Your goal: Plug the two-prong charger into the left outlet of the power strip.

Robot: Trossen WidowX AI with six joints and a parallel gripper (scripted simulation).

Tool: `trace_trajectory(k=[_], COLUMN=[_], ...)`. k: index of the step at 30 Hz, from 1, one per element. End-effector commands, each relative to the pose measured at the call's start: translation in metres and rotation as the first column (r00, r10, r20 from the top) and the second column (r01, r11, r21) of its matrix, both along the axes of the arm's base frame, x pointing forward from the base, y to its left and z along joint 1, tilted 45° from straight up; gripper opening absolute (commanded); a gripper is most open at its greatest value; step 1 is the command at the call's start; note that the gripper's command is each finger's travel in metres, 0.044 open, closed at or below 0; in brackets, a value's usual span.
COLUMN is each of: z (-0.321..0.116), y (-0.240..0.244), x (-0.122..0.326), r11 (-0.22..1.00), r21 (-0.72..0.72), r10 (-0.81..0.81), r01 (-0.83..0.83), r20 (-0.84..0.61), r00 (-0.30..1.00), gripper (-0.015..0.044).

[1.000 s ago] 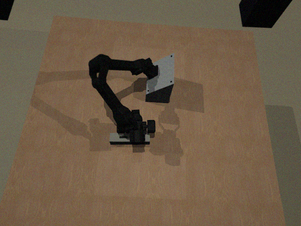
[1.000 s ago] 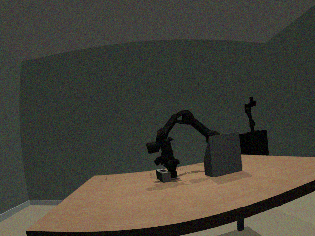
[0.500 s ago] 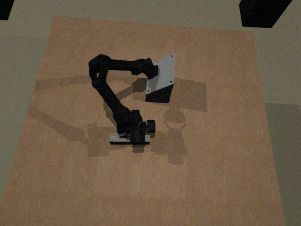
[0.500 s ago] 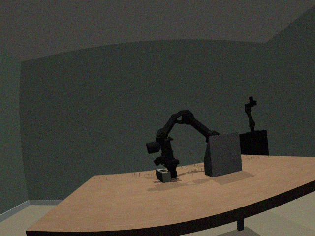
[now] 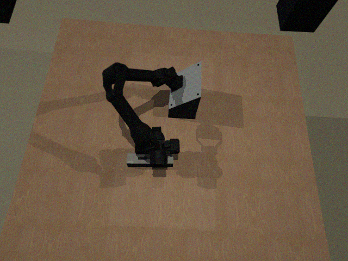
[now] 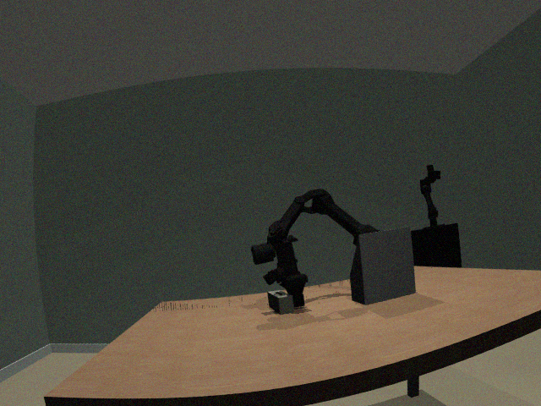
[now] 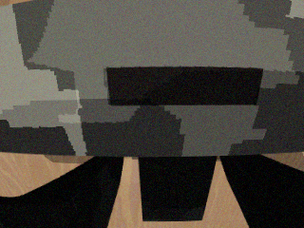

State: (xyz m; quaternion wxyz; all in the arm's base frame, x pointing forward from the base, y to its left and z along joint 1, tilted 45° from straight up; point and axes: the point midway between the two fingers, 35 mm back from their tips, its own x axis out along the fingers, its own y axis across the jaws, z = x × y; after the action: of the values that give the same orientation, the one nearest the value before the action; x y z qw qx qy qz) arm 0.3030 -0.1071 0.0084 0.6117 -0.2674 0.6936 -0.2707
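The power strip [image 5: 133,159] [image 6: 284,304] [image 7: 157,28] is a grey block lying on the table, with a dark rectangle [image 7: 185,86] on its upper face. My gripper [image 5: 159,166] [image 6: 297,300] [image 7: 171,150] points down at one long side of the strip. Its fingers are open, with a gap on each side of the black charger body [image 7: 175,192]. The charger stands between the fingers, its upper end at the strip's near edge in the wrist view. The prongs and the outlet openings are hidden, so how deep the prongs sit cannot be told.
The arm reaches over from a large grey slanted block [image 5: 191,81] [image 6: 386,266] standing on the wooden table [image 5: 174,213] [image 6: 218,349]. The exterior view shows another black arm [image 6: 430,200] on a black block [image 6: 436,246] behind. Shadows fall across the table and strip.
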Motion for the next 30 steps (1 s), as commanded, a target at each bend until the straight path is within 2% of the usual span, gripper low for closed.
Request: trace_trajectory(k=[1,4,30], z=[0.0001,0.0001,0.0001], y=[0.0000,0.0000,-0.0001], x=[0.0005,0.0004,-0.0069], r11=[1.000,1.000,1.000], r21=[-0.001,-0.001,-0.001], r10=[0.001,0.001,0.005], r01=[-0.001,-0.001,-0.005], r20=[0.002,0.003,0.018], r00=[1.000,1.000,1.000], gripper=[0.0368,0.0440,0.0440])
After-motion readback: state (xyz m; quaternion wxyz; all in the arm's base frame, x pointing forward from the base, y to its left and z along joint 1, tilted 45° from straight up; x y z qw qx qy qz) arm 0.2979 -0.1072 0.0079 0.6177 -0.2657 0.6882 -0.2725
